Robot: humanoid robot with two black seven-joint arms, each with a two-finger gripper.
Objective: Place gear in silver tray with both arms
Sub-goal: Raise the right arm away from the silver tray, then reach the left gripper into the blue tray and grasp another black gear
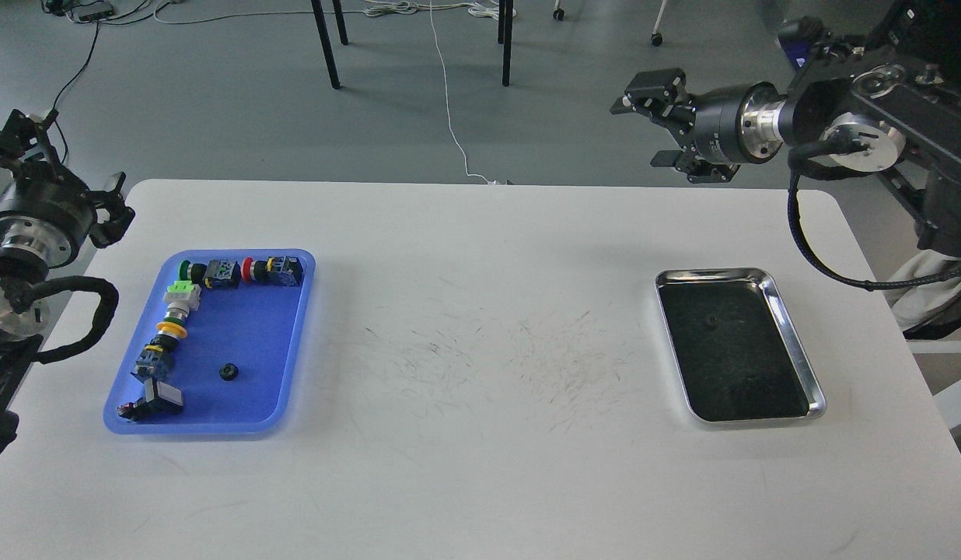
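The silver tray (798, 356) lies at the right of the white table. A small black gear (710, 320) rests on its dark floor near the far end. A second small black gear (228, 372) lies in the blue tray (247, 334) at the left. My right gripper (658, 120) is open and empty, held high beyond the table's far edge, well above and behind the silver tray. My left gripper (61, 167) is open and empty, raised off the table's far left corner, beyond the blue tray.
The blue tray also holds several push-button switches (216, 274) in an L-shaped row along its far and left sides. The table's middle (488, 350) bears dark scratch marks. Chair legs (325, 43) and a white cable (449, 101) are on the floor behind.
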